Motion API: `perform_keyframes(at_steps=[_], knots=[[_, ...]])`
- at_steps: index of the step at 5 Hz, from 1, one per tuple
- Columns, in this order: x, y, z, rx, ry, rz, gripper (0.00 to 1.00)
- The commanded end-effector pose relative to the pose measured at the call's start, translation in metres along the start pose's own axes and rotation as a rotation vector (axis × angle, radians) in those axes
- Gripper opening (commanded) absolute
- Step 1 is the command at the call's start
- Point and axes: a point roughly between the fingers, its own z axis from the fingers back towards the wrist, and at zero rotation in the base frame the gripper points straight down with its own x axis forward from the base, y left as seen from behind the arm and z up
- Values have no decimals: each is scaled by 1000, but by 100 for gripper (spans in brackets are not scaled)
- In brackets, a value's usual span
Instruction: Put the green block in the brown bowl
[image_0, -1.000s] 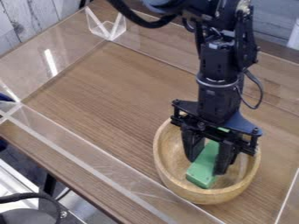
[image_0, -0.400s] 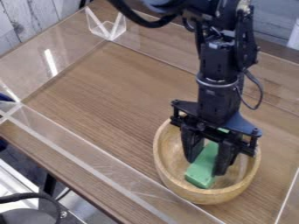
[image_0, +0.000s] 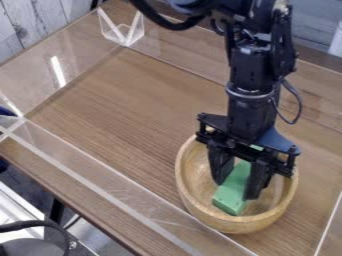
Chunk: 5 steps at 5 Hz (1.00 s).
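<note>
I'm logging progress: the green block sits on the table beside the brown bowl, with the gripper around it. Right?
Not quite. The camera view shows the green block inside the brown bowl, not on the table beside it. The gripper is indeed around the block.

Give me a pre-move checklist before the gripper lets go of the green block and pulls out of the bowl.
1. green block inside brown bowl: ok, its lower end is within the rim.
2. Block resting on the bowl floor: cannot tell, it stands tilted.
3. gripper around the block: ok, fingers straddle its upper part.
4. Grip released: cannot tell.
5. Bowl fully on the wooden table: ok.
6. Path upward free: ok, nothing above but the arm.
</note>
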Motion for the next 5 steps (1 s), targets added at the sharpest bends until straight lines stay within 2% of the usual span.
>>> perform_keyframes(at_steps=[1,5], knots=[[11,-1,13,-7,-47,-1,0],[16,2,12,-4,-34,10,0]])
